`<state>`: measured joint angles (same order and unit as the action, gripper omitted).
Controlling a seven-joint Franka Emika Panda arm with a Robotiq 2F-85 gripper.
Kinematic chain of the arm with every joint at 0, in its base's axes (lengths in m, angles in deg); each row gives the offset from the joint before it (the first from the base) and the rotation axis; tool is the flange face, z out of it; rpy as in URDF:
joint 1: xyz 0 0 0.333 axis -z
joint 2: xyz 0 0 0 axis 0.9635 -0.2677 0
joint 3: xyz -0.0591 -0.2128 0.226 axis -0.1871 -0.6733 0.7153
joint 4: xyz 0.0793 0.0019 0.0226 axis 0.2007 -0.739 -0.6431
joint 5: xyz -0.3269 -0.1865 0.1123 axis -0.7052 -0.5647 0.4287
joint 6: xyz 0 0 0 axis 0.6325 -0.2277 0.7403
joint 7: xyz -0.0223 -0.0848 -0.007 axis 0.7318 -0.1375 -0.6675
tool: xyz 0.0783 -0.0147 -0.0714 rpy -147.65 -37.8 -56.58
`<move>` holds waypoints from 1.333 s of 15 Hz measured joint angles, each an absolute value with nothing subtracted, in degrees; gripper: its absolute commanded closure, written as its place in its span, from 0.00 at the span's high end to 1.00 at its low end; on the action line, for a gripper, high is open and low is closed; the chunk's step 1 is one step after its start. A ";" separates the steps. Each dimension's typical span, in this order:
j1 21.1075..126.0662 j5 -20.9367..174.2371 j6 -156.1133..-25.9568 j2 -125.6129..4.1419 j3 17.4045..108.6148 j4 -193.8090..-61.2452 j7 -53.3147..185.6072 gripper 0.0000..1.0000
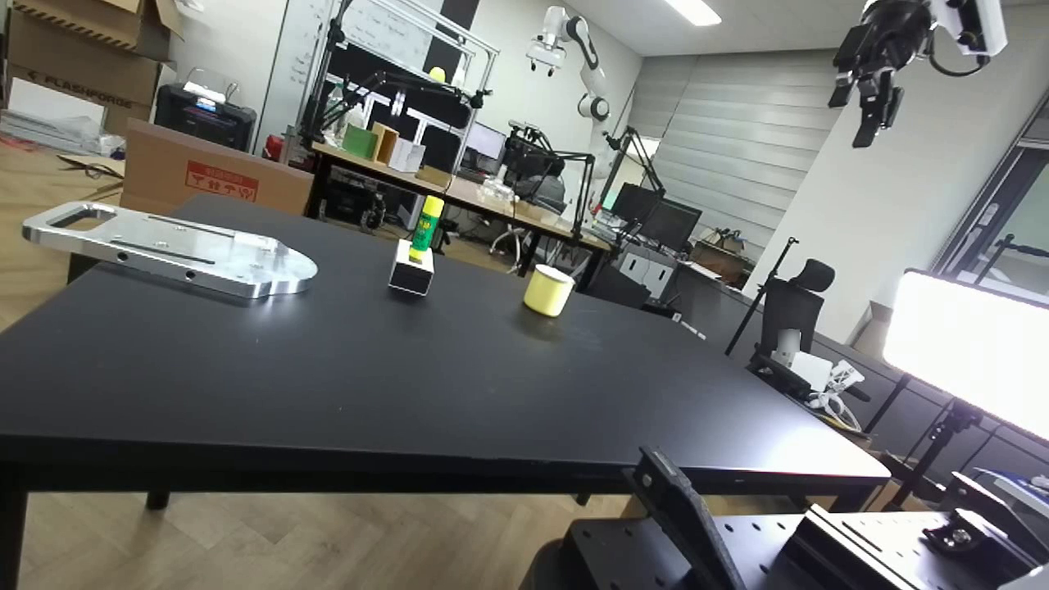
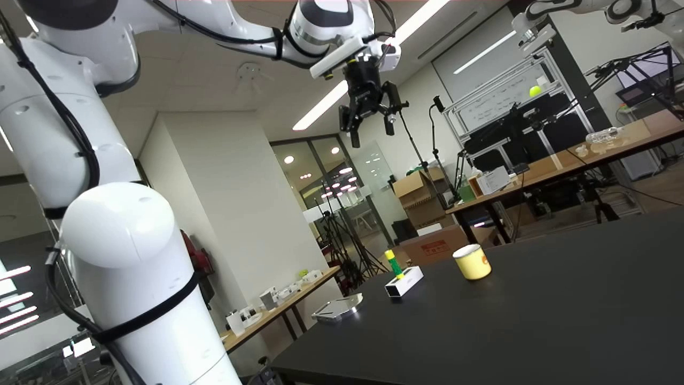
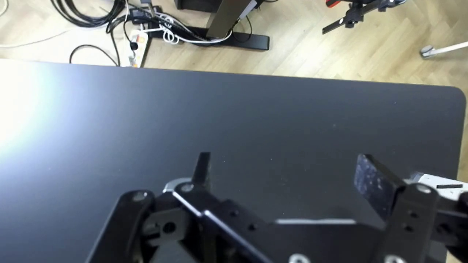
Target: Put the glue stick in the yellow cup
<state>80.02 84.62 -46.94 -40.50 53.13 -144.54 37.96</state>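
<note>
A broad black table [image 1: 492, 385] spreads out before me, and a white robot arm [image 2: 128, 230] arches above, black cable [image 2: 91, 166] strapped along its length. Farther off I see a whiteboard [image 1: 381, 29] with handwriting I can't make out. In an exterior view, around ten o'clock past the table's edge, a brown box [image 1: 90, 65] reads FLASHFORGE, and in front of it a cardboard carton [image 1: 213, 156] wears a red label [image 1: 222, 179] with white symbols. On the table lies a silver metal plate [image 1: 172, 246]. High above, at twelve o'clock from the plate in an exterior view, hangs the black gripper [image 2: 372, 137], its fingers [image 3: 373, 182] parted wide. A white block [image 1: 410, 274] with a black end sits at three o'clock from the plate, between it and the pale-yellow cup [image 1: 548, 292], which stands apart from the block, again at about three o'clock; the orange mark [image 2: 485, 260] on its side is too small to read. Slimmest of all, the glue stick [image 1: 424, 229], green with yellow ends, stands upright on the block, its lettering too tiny to read.
</note>
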 measured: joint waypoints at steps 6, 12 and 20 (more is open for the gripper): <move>79.57 85.35 -60.37 -53.95 59.50 -145.24 33.24 1.00; 76.29 83.23 -74.49 -70.03 68.50 -142.14 32.11 1.00; 71.91 81.36 -97.79 -75.39 74.21 -142.01 34.06 1.00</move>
